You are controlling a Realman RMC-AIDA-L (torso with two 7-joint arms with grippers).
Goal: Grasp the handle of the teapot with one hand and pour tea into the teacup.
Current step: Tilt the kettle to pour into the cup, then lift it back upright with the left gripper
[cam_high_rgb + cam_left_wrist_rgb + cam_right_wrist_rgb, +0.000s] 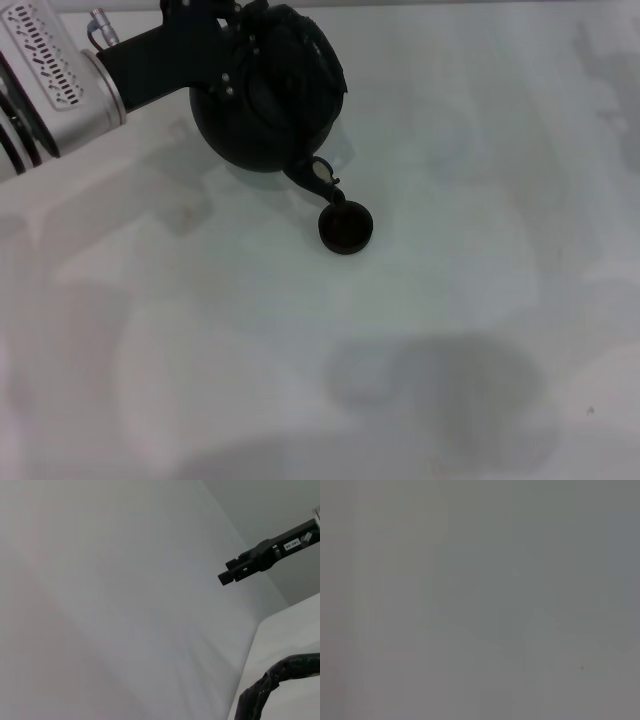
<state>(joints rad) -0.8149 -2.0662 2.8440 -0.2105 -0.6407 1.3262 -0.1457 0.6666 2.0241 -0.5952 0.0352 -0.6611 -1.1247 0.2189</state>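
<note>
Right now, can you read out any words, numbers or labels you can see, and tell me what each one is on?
White label on the black gripper part in the left wrist view: has characters, too small to read surely.
Left arm, teapot, teacup, table: no text visible.
Right wrist view: nothing to read.

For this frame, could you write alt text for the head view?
The left gripper holds the black teapot at its handle, tilted so the spout hangs just over the small black teacup on the pale table. The right arm is out of sight.
</note>
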